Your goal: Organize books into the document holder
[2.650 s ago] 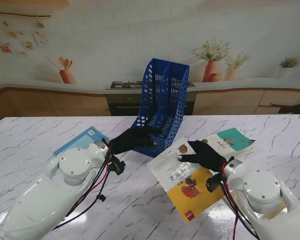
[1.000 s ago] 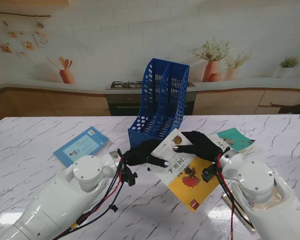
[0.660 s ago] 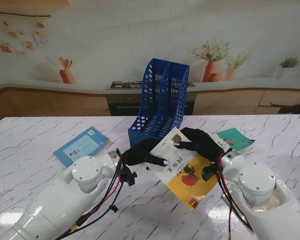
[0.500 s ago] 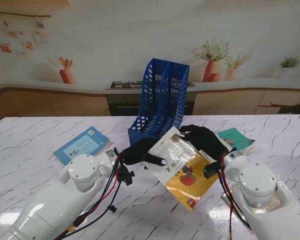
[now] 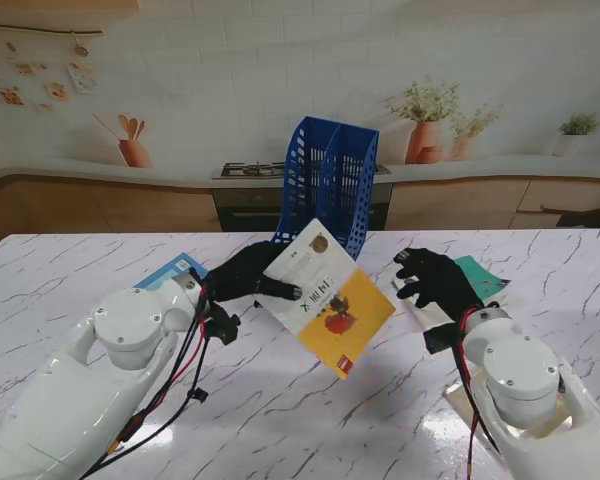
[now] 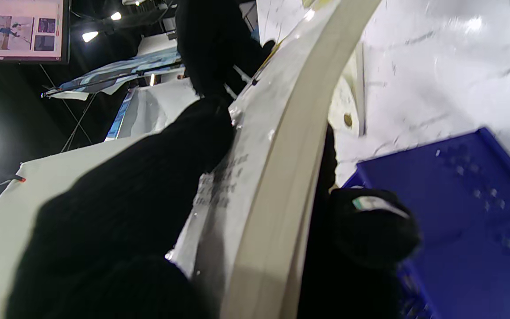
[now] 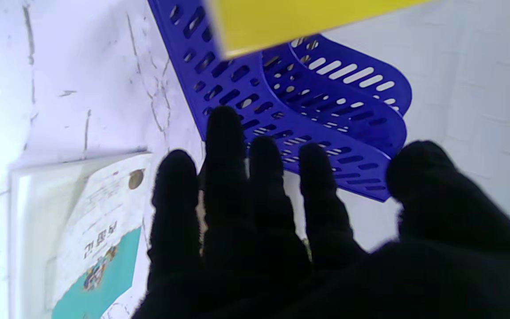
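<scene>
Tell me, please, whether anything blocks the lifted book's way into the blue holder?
Nothing visible does: the white-and-yellow book, held in the left robot hand, hangs just in front of the document holder, whose slots look empty.

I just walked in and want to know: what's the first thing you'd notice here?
The white and yellow book stands out first, held up off the marble table by the left hand, in front of the blue document holder. To its right, the right hand hovers open, fingers spread, over a teal book lying flat.
</scene>
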Motion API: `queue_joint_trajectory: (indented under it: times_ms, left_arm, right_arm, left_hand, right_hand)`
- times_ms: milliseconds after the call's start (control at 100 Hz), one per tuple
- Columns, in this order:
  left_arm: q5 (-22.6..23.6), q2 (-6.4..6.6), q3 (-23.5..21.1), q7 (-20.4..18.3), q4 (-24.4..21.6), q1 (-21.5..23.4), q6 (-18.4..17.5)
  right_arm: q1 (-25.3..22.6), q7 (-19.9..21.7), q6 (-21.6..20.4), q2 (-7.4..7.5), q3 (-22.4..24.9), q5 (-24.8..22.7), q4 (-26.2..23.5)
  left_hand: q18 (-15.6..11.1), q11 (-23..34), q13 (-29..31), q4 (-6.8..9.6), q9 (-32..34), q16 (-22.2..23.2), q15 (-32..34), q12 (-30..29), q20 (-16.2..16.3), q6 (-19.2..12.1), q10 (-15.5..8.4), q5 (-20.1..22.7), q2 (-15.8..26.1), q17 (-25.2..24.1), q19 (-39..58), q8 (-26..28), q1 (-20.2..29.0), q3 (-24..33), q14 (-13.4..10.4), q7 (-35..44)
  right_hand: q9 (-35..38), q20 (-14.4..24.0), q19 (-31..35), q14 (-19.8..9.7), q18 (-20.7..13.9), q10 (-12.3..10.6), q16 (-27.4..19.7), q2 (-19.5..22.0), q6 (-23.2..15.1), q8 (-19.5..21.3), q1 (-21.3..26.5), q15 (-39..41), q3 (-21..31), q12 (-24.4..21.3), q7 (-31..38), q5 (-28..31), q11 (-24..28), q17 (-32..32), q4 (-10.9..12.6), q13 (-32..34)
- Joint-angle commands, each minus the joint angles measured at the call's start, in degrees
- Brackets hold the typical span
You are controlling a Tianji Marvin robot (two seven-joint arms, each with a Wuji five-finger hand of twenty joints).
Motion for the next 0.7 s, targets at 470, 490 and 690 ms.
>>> queue_joint_trajectory:
  times_ms: [470,490,690]
  left_arm:
    - [12.02,0.98,-7.76,3.54,-11.06,-1.46,10.03]
    - [12.28,0.94,-7.83,3.76,-11.04,-1.69,10.41]
    - [14.67,0.76,-7.95,4.75,-10.22,-4.09,13.18]
  right_arm:
    - [0.24,-7.84,-5.45,-2.41,-2.19,0.17,4.26]
    - [0.25,-7.97,-5.52,-2.44,-2.21,0.12,4.35]
    - [0.30,-9.22,-5.94,-2.71,-2.32,-0.17,4.94]
  left_hand:
    - [-5.86,0.21,5.16,2.96,1.37,0.24,4.66,1.44,1.70,-10.65,-5.32,4.81,2.56,1.79,8.02,3.03,7.83,13.03,-4.86,10.21]
    - [-5.84,0.20,5.17,2.96,1.36,0.27,4.73,1.43,1.72,-10.63,-5.24,4.86,2.53,1.80,8.07,3.06,7.83,13.00,-4.85,10.22]
    - [-6.13,0.14,5.28,2.99,1.55,0.48,5.44,1.38,1.91,-10.82,-5.35,4.88,2.27,1.90,8.54,3.16,7.66,13.04,-5.02,10.19]
  right_hand:
    - [3.31,-1.25,0.86,-0.45,18.27,-1.43,0.92,-0.78,-1.77,3.59,2.75,2.13,-3.44,0.53,4.09,3.61,3.64,1.71,3.50,1.69]
    - [3.57,-1.47,0.97,-0.43,18.27,-1.49,0.77,-1.23,-1.85,3.56,1.85,2.10,-1.78,0.51,4.24,3.67,3.54,1.88,3.41,1.83]
    - [4.94,-1.82,1.25,-0.29,18.86,-1.66,0.70,-2.28,-2.38,3.58,0.16,2.40,0.83,0.56,4.91,4.75,3.63,2.60,3.04,3.02]
